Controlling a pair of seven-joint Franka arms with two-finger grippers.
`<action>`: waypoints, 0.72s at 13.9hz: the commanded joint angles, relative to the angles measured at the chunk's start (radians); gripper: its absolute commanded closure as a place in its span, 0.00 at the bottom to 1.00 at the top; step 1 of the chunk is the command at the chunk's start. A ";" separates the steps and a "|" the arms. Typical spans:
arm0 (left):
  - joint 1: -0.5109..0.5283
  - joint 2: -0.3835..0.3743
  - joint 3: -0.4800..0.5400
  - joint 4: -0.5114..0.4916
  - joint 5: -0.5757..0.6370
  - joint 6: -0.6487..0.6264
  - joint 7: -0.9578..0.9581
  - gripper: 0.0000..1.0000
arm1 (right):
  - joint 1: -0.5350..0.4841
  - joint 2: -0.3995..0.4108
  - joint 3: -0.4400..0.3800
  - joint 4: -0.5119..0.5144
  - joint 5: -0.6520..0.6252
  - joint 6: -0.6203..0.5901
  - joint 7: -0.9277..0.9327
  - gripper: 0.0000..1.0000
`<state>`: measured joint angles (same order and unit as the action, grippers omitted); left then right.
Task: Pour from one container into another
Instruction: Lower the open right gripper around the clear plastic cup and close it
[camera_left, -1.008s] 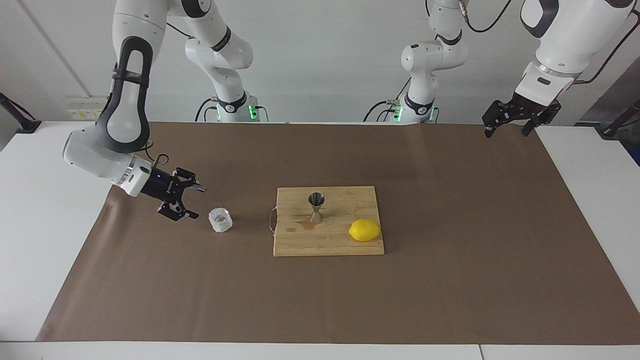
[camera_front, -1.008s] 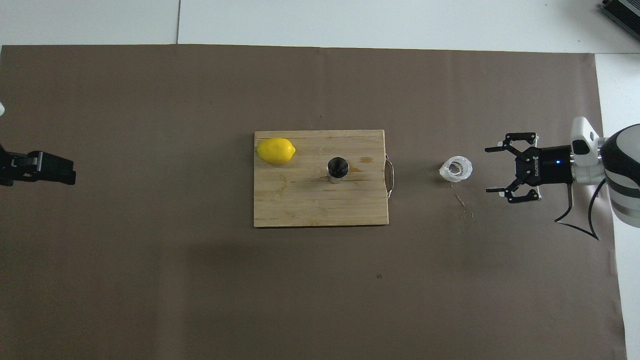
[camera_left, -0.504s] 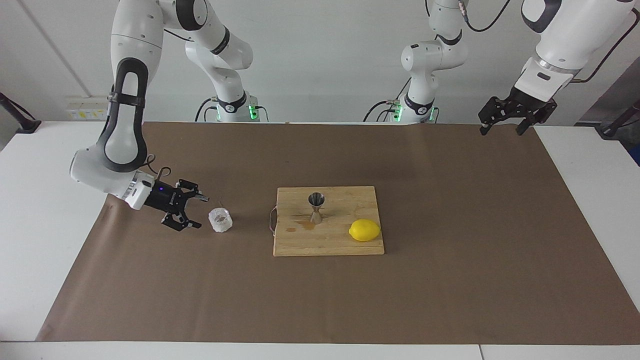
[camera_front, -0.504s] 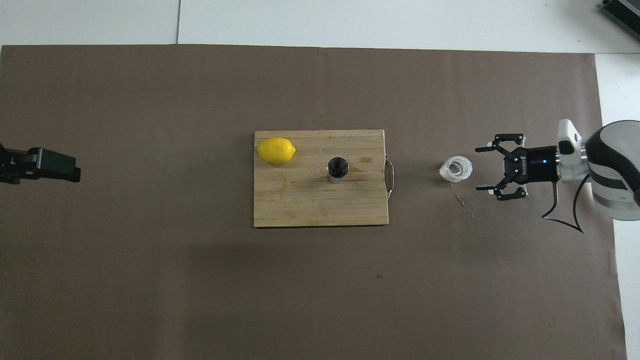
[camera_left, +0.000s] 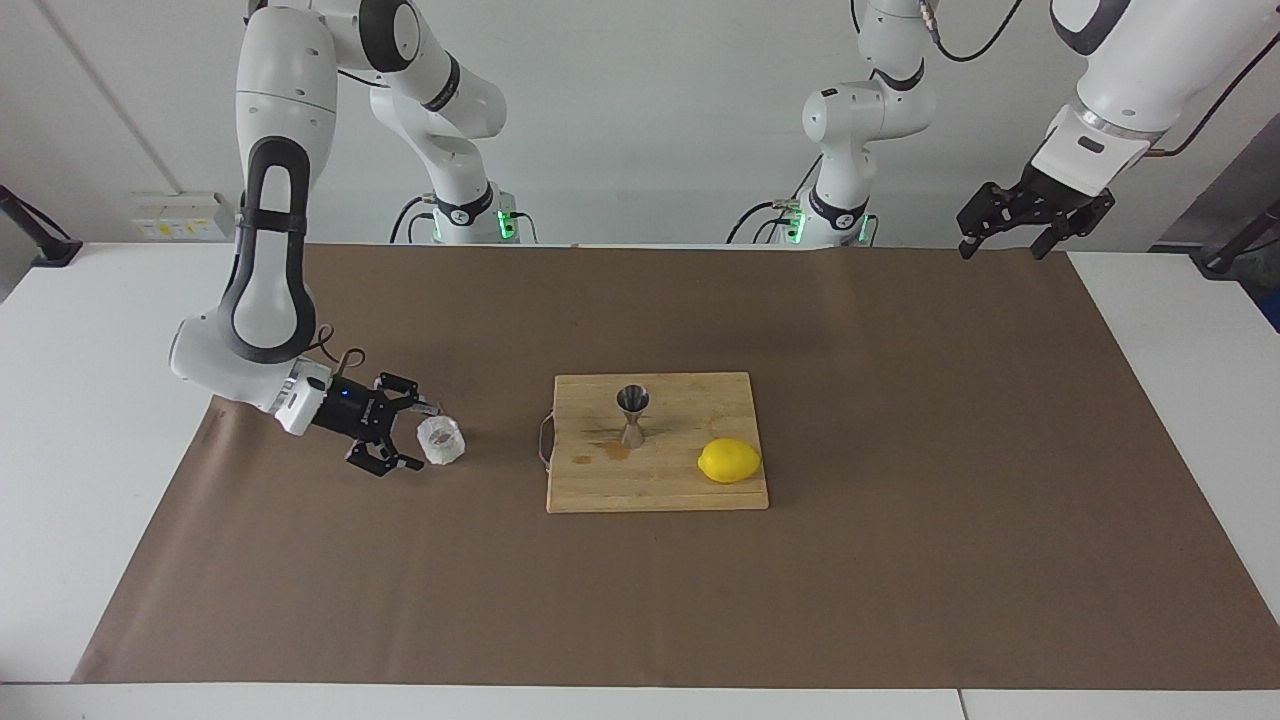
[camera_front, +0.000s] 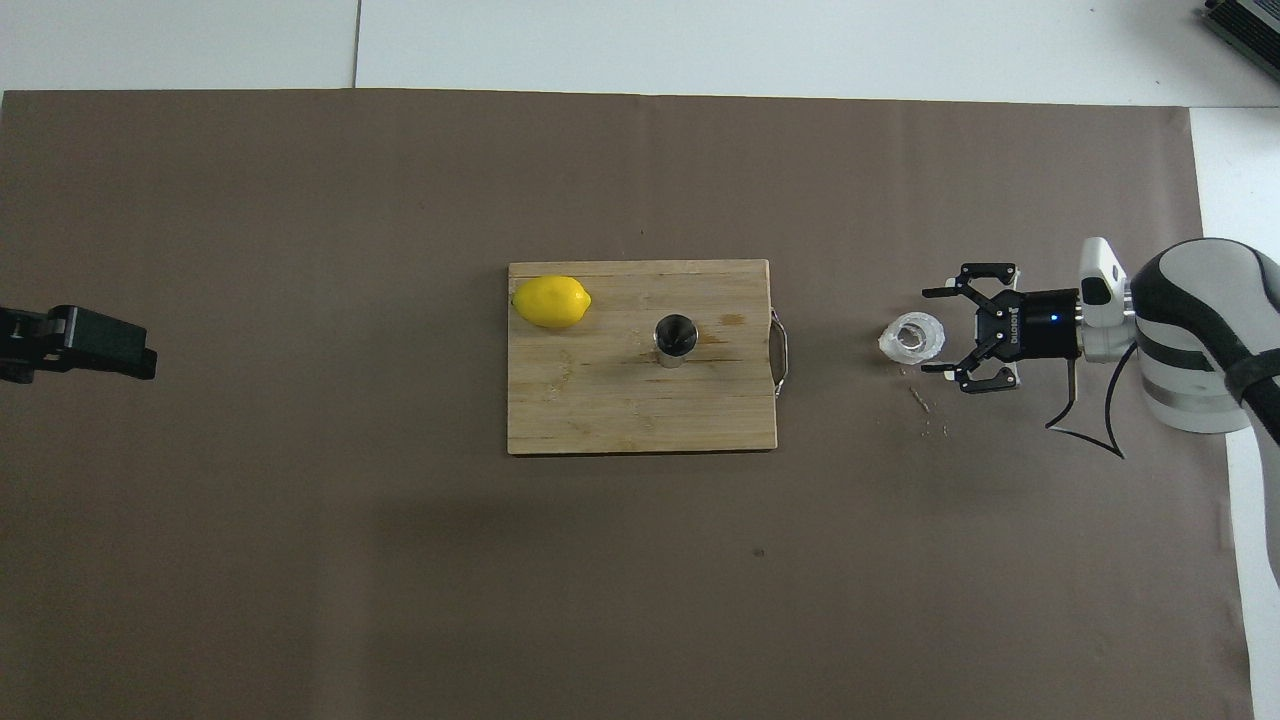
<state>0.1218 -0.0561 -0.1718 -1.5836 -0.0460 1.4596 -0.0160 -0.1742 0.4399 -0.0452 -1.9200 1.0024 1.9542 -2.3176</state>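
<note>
Two grippers show spread fingers: the right gripper (camera_left: 420, 438) lies low on its side, its fingertips just flanking the glass cup (camera_left: 441, 441), which stands at nine o'clock from the jigger (camera_left: 632, 414) on the cutting board (camera_left: 657, 480); the left gripper (camera_left: 1003, 238) waits high at two o'clock.

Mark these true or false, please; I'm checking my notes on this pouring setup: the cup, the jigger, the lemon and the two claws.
1. The small clear faceted glass cup stands on the brown paper, off the wooden cutting board. True.
2. The right claw has lifted the cup. False: its open fingers flank the cup, which rests on the paper.
3. The shiny steel hourglass jigger stands upright on the board. True.
4. The yellow lemon lies on the paper. False: it is on the board.
5. The left claw holds the jigger. False: it hangs empty at its own end.
</note>
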 joint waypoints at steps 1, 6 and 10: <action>-0.007 0.016 0.002 0.033 0.009 -0.019 0.002 0.00 | 0.004 0.016 0.004 -0.005 0.032 0.044 -0.023 0.00; -0.007 0.013 0.002 0.021 0.021 0.010 0.016 0.00 | 0.027 0.011 0.004 -0.036 0.039 0.080 -0.023 0.00; -0.007 -0.001 0.000 -0.013 0.020 0.019 0.005 0.00 | 0.032 0.010 0.004 -0.048 0.041 0.081 -0.025 0.02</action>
<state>0.1217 -0.0541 -0.1741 -1.5838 -0.0398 1.4639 -0.0123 -0.1411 0.4559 -0.0448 -1.9434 1.0048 2.0198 -2.3176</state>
